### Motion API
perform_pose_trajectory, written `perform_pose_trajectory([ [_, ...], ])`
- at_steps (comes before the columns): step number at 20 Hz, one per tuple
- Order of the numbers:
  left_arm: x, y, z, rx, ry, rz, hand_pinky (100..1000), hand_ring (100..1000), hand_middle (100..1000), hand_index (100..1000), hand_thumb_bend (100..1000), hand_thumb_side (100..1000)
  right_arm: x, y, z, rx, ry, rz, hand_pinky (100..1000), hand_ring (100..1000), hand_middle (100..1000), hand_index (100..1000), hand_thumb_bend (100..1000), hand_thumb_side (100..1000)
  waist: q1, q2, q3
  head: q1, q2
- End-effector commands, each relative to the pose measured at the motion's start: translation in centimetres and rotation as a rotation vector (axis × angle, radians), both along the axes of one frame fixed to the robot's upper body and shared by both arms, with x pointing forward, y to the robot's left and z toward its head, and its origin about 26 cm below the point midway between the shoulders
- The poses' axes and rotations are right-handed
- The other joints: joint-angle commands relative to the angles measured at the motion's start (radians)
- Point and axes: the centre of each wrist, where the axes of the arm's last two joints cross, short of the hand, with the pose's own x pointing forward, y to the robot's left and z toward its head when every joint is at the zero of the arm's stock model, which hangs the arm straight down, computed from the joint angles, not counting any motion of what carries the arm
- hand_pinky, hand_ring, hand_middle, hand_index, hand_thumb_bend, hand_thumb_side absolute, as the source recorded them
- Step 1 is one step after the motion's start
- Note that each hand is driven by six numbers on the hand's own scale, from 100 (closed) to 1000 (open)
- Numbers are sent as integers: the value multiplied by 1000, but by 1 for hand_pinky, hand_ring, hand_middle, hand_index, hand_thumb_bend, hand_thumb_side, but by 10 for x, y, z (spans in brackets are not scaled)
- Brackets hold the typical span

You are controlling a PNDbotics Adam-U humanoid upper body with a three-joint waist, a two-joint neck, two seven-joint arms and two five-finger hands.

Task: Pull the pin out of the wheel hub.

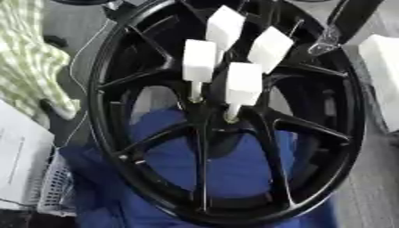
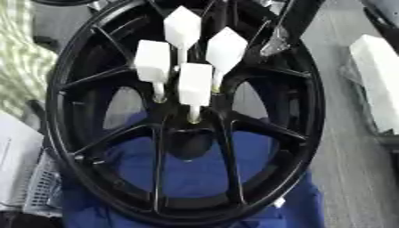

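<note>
Four white pins stand in black wheel hub over blue cloth.

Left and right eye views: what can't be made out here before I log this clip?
- Right hand: only a silvery bit below a black arm at the upper right; fingers unreadable.
- Left hand: in neither view.
- Wheel hub: pin seating blurred; four white pins stand there.
- Wheel rim: top cut by the frame edge.
- Blue cloth: mostly behind spokes.
</note>
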Motion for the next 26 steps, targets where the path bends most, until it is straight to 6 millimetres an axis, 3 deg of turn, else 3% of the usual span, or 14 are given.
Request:
perform_pose_trajectory([
  [1, -2, 2, 7, 9, -24, 9, 784, 714, 710, 802, 541, 647, -8, -7, 13, -15, -34, -10, 817, 661, 651, 711, 495, 100, 1, -20, 1, 3, -7],
  [20, -2, 2, 7, 6, -24, 11, 785, 713, 709, 801, 538, 647, -10, -6, 9, -38, -61, -54, 799, 661, 654, 712, 535, 100, -3, -22, 7, 11, -10],
  [21, -2, 2, 6, 5, -23, 12, 785, 712, 709, 801, 538, 647, -9, -6, 9, -36, -60, -61, 766, 661, 653, 715, 536, 159, -4, -22, 6, 13, -10],
  [26, -2, 3, 5, 2, -21, 15, 785, 711, 709, 801, 537, 645, -15, -2, 8, -15, -64, -104, 747, 665, 655, 720, 544, 222, -6, -24, 4, 20, -13],
])
